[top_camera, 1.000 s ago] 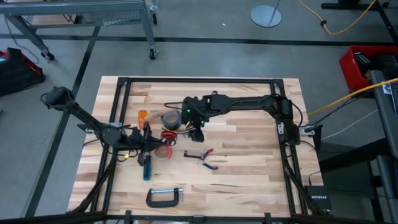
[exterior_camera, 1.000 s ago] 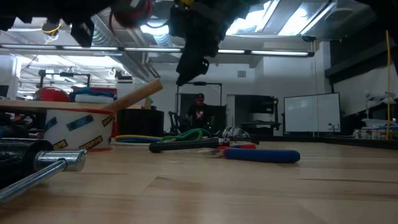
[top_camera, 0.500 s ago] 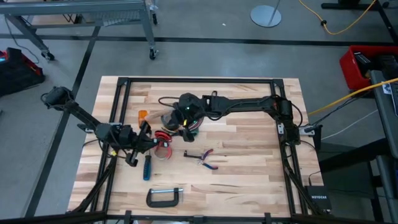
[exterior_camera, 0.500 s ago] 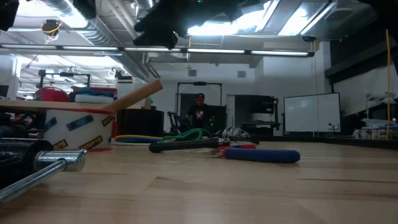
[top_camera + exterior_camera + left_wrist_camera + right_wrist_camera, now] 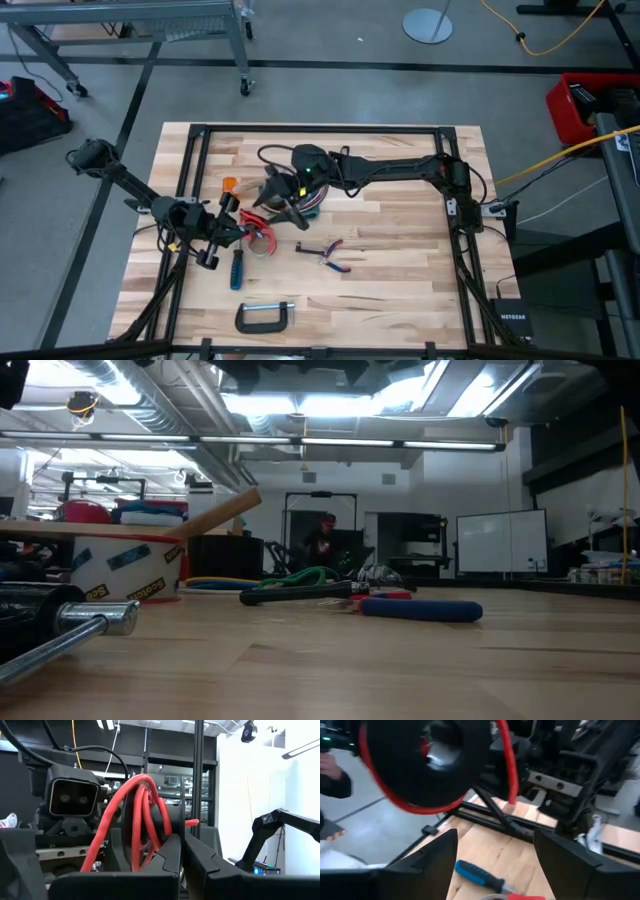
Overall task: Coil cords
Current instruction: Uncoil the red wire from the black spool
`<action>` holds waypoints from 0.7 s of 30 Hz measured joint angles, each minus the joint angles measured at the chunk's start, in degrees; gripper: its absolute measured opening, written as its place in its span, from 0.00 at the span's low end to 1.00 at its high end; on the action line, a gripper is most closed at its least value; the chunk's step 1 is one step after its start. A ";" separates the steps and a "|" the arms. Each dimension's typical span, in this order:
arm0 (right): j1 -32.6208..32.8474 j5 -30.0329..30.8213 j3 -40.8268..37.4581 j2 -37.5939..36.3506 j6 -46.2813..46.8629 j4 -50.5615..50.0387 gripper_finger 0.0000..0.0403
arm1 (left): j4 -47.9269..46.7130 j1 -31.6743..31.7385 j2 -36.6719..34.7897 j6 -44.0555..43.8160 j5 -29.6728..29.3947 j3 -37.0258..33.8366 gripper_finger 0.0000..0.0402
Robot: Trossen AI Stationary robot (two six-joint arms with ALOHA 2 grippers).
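A cord coil (image 5: 256,217) of red loops around a dark round core is held up at the table's middle left. It also shows in the left wrist view (image 5: 142,815) and the right wrist view (image 5: 422,767). My left gripper (image 5: 243,223) is shut on it. My right gripper (image 5: 284,204) is open just to the coil's right, its fingers (image 5: 427,857) spread wide and facing the coil without touching it. I cannot pick out a second cord. My left gripper pinches the thin dark rim of the coil's core between its two fingers, at the coil's lower edge. The fingers come level from the table's left. The coil stands on edge beyond the fingertips, lifted clear of the table, with one red end (image 5: 192,822) sticking out.
A grey tape roll (image 5: 270,189) lies partly under my right gripper. A clear ring (image 5: 263,243), a blue-handled screwdriver (image 5: 237,268), red-handled pliers (image 5: 331,253) and a C-clamp (image 5: 265,317) lie toward the near edge. An orange item (image 5: 230,186) lies behind my left gripper.
My right gripper has swung up and toward the table's left, turning toward the coil and rising out of the low view. My left gripper has drawn back a little toward the table's left with the coil still in its fingers.
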 joint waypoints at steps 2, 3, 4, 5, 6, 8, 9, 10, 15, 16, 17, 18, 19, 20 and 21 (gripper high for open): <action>0.35 1.74 0.00 0.00 -0.26 1.02 0.66 | 0.00 0.00 0.00 -0.02 0.04 0.00 0.00; 0.44 2.80 0.00 0.00 -0.37 1.40 0.66 | 0.02 0.00 0.00 -0.04 0.08 0.00 0.00; 0.63 3.84 0.00 0.00 -0.38 1.79 0.66 | 0.08 0.00 0.00 -0.08 0.21 0.00 0.00; 0.69 5.14 0.00 0.00 -0.38 1.92 0.66 | 0.09 0.00 0.00 -0.14 0.65 0.00 0.00; 0.70 6.26 0.00 0.00 -0.40 1.99 0.66 | 0.11 0.00 0.00 -0.16 1.44 0.00 0.00; 0.70 7.00 0.00 0.00 -0.41 2.17 0.66 | 0.13 0.00 0.00 -0.22 3.04 0.00 0.00; 0.67 6.67 0.00 0.02 -0.41 2.46 0.66 | 0.11 0.00 0.00 -0.37 3.31 0.00 0.00; 0.67 5.93 0.00 0.02 -0.40 2.66 0.66 | -0.03 0.00 0.00 -0.81 3.37 0.00 0.00; 0.65 3.06 0.00 0.02 -0.20 1.12 0.66 | -4.53 0.02 0.04 -6.09 1.25 0.00 0.00; 0.65 2.96 0.01 0.02 -0.19 0.16 0.66 | -5.30 0.00 0.04 -6.94 -0.06 0.00 0.00; 0.65 2.95 0.00 0.02 -0.19 -1.02 0.66 | -5.67 0.00 0.04 -7.24 -1.42 0.00 0.00; 0.65 2.98 0.00 0.02 -0.16 -2.65 0.66 | -5.71 0.00 0.04 -7.28 -2.81 0.00 0.00; 0.65 3.01 0.02 0.02 0.01 -4.46 0.66 | -5.73 0.00 0.04 -6.86 -3.89 0.00 0.00; 0.65 2.94 0.02 0.02 0.19 -6.89 0.66 | -5.55 0.00 0.03 -5.78 -4.85 0.00 0.00; 0.65 2.93 0.02 0.02 0.38 -9.31 0.66 | -5.50 0.00 -0.24 -4.94 -5.45 0.00 0.00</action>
